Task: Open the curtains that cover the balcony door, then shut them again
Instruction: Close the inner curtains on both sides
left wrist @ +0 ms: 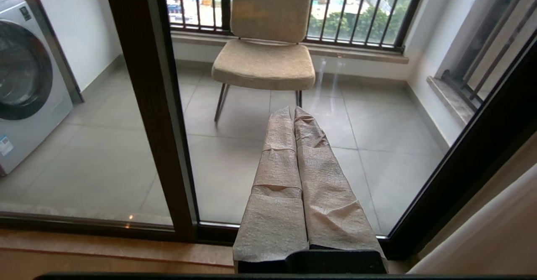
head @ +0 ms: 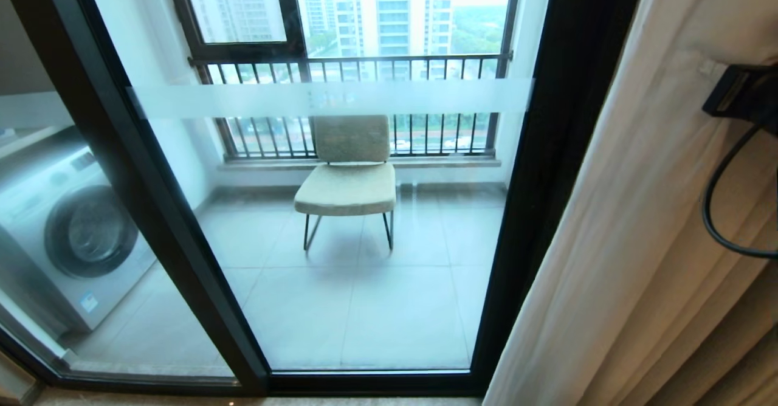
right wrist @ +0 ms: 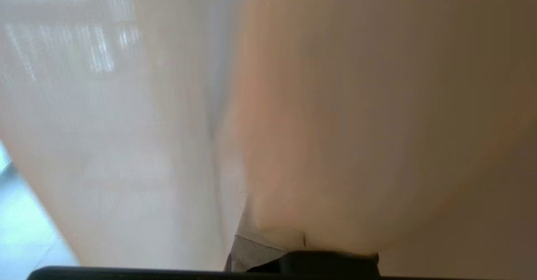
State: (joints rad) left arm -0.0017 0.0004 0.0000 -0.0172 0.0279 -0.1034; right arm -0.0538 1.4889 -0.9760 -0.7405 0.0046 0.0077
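Our right gripper is clenched on the curtains beside the balcony door; left gripper clenched empty.

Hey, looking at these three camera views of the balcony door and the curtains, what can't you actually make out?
- Right gripper: in the right wrist view the thick beige curtains cover its fingers; whether cloth is gripped is hidden.
- Small characters on the frosted white strip of the dark-framed glass balcony door: too small in the head view.
- Grey washing machine: cut off by the head view's left edge.
- Curtain top: beyond every view's edge.
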